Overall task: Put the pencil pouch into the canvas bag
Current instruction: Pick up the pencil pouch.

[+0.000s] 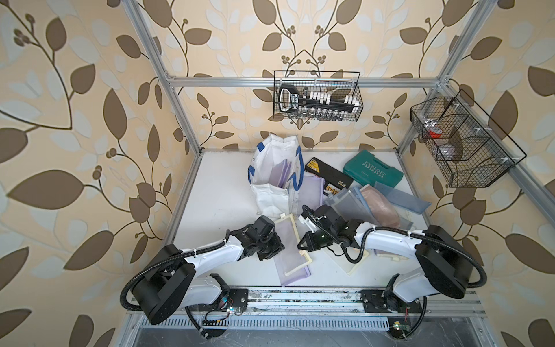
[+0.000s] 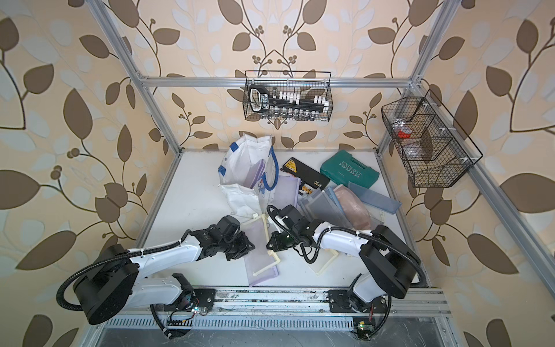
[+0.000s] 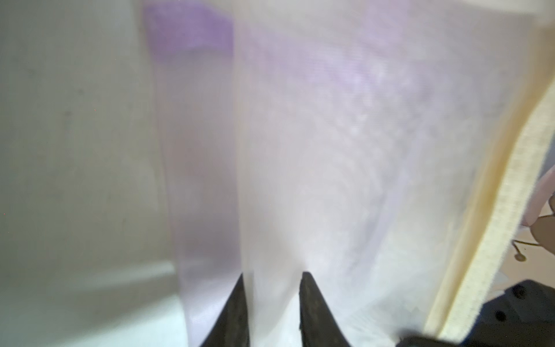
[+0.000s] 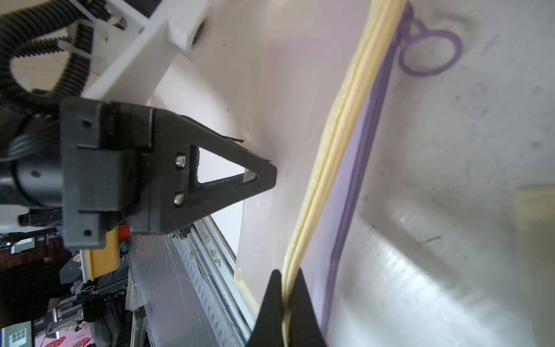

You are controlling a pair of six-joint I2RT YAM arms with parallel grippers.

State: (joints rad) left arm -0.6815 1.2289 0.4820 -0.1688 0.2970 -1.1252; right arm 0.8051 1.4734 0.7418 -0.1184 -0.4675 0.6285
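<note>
A robot lab cell; an aluminium frame [image 1: 225, 81] boxes a white worktop [image 1: 222, 198]. Leaf-print panels [image 1: 75, 105] line it; wire baskets [image 1: 330, 117] hang above.

lilac pencil pouch [image 1: 289, 255], white canvas bag [image 1: 265, 196]

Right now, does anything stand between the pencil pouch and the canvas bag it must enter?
Nothing visible lies between the pencil pouch and the canvas bag; only the bag's own near wall must be cleared.
</note>
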